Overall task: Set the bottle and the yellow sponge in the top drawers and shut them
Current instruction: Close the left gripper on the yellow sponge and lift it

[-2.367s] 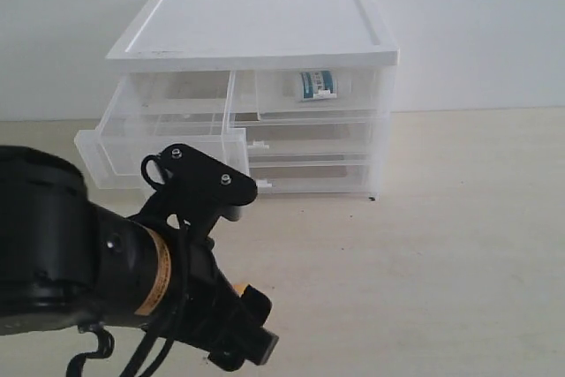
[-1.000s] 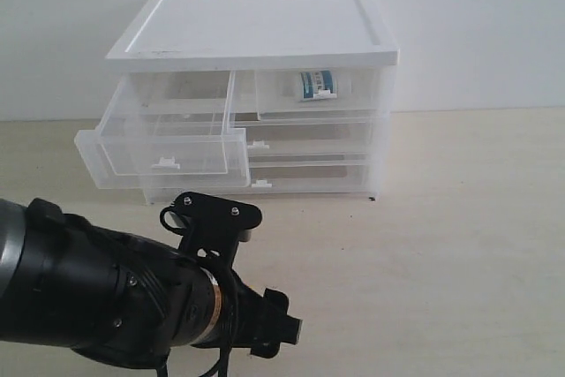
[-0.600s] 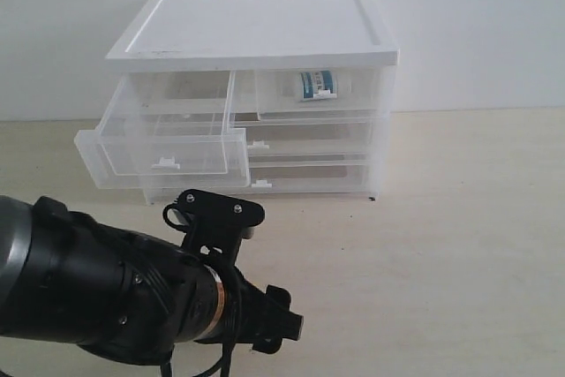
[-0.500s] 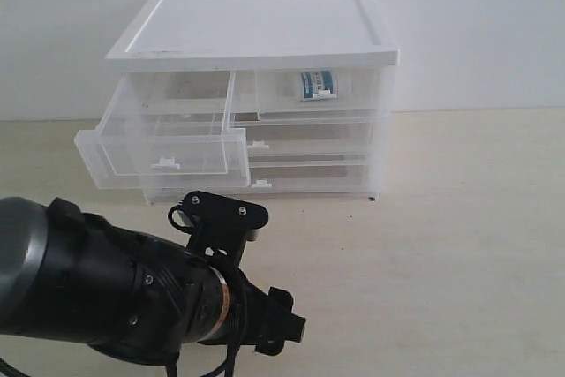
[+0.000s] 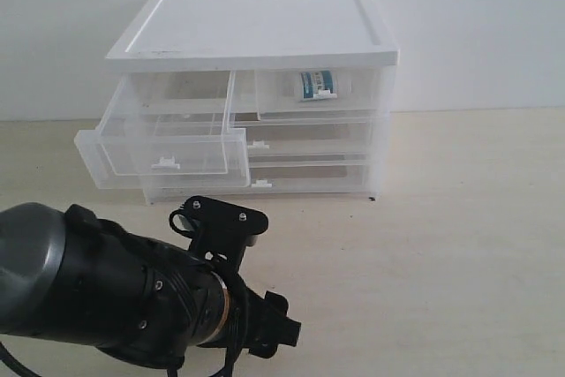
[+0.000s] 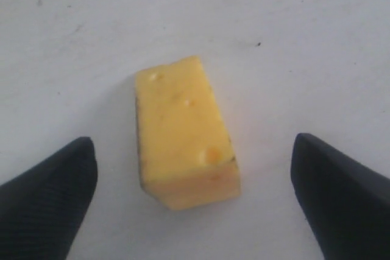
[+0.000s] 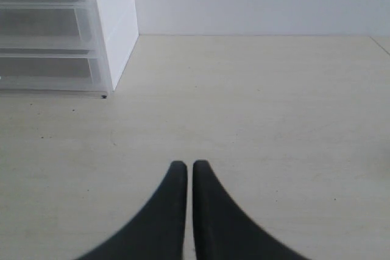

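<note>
Right now your left gripper is spread wide and has hold of nothing. Its two dark fingers stand on either side of the yellow sponge, with pale desk showing between each finger and the foam. The sponge lies flat on the desk, untouched, its long side running away from the wrist camera and slightly skewed. In the exterior view your left arm fills the near left corner, low over the desk in front of the cabinet. It hides the sponge from that camera.

Your right gripper is pressed together, with only a thin slit between the fingertips and nothing held in them. It is over bare desk, with the side of the cabinet some way ahead of it.

The bottle sits inside the top-right drawer, its teal-and-white label showing through the clear front. That drawer is pushed in flush with the cabinet. The top-left drawer is pulled well out, its small white clip handle facing the exterior camera.
</note>
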`<state>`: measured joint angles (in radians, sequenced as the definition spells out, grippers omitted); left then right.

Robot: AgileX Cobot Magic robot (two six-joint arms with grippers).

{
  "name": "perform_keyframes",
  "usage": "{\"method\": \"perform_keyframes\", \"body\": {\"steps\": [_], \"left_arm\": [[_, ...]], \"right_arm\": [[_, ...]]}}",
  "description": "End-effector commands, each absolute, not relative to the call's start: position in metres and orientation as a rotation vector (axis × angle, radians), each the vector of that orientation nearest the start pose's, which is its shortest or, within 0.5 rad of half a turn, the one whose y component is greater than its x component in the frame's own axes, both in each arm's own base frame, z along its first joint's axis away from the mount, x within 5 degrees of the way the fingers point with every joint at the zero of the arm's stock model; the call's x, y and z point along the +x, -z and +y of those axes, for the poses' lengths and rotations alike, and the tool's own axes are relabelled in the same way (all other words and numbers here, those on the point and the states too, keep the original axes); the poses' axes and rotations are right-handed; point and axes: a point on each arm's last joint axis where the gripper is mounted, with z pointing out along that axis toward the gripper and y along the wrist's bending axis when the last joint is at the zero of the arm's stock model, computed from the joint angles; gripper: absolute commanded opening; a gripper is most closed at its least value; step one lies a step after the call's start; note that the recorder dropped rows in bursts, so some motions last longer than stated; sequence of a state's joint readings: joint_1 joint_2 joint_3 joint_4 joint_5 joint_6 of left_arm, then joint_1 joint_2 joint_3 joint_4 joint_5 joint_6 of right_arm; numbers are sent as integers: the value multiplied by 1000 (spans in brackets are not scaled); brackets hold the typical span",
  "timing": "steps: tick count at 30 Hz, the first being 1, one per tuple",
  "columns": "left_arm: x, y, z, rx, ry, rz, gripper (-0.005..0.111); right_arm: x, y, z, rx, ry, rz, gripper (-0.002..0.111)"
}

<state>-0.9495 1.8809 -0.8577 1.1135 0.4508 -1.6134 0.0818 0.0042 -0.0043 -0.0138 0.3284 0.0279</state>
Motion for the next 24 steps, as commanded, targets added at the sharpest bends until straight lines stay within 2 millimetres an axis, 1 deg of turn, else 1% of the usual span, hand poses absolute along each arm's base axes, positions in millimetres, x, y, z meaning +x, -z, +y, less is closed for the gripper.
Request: {"method": "perform_keyframes", "body": {"steps": [1, 3, 7, 11, 16, 24], "left_arm": [[220, -116, -243, 410, -16, 2517, 79], [221, -117, -241, 402, -18, 2515, 79], [228, -116, -238, 369, 33, 2535, 79], [230, -115, -238, 363, 71, 2542, 79], [230, -114, -238, 364, 67, 2546, 79], [230, -102, -236, 375, 11, 2566, 79]], "right_arm": [[54, -184, 4, -56, -61, 1805, 1], [54, -184, 4, -56, -61, 1805, 1], [54, -184, 4, -56, -61, 1805, 1], [54, -184, 4, -56, -61, 1805, 1], [54, -184, 4, -56, -61, 1805, 1], [54, -184, 4, -56, -61, 1805, 1]]}}
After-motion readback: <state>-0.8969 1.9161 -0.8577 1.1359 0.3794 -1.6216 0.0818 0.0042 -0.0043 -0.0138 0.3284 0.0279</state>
